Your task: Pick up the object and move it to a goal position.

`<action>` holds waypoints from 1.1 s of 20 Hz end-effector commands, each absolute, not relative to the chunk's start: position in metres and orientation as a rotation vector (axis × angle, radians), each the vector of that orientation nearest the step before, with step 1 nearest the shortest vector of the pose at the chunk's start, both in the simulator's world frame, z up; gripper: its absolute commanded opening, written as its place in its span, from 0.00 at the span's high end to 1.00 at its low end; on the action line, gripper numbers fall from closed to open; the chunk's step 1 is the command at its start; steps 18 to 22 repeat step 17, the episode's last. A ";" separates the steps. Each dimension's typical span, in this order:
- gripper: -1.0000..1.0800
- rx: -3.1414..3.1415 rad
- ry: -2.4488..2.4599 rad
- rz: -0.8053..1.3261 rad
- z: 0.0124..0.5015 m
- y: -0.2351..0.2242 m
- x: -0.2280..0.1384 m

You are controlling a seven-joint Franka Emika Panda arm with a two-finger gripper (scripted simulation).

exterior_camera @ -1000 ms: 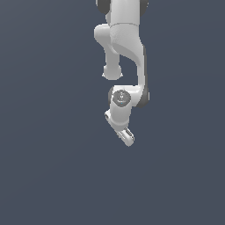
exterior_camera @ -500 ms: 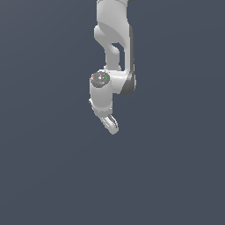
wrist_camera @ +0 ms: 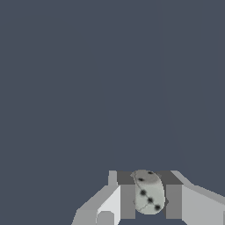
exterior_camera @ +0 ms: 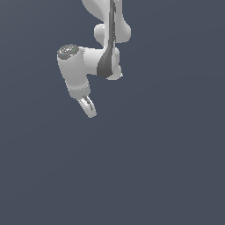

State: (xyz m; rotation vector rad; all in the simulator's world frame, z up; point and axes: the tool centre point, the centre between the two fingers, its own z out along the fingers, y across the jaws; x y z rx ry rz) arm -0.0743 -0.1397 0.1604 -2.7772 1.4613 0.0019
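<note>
In the wrist view the object [wrist_camera: 148, 192], a pale speckled rounded piece, sits clamped between the two fingers of the end effector [wrist_camera: 150, 200], which is closed on it. Being rounded, it could roll out of the pads if the arm swings quickly.

The arm [exterior_camera: 94, 61] hangs down, its pincer [exterior_camera: 88, 107] clamped on something.
</note>
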 end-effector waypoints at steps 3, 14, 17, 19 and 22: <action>1.00 -2.778 1.461 0.002 0.193 -0.182 -0.092; 1.00 -2.781 1.461 0.001 0.241 -0.244 -0.113; 1.00 -2.781 1.461 0.000 0.243 -0.247 -0.113; 1.00 -2.781 1.461 0.000 0.243 -0.247 -0.113; 1.00 -2.781 1.461 0.000 0.243 -0.247 -0.113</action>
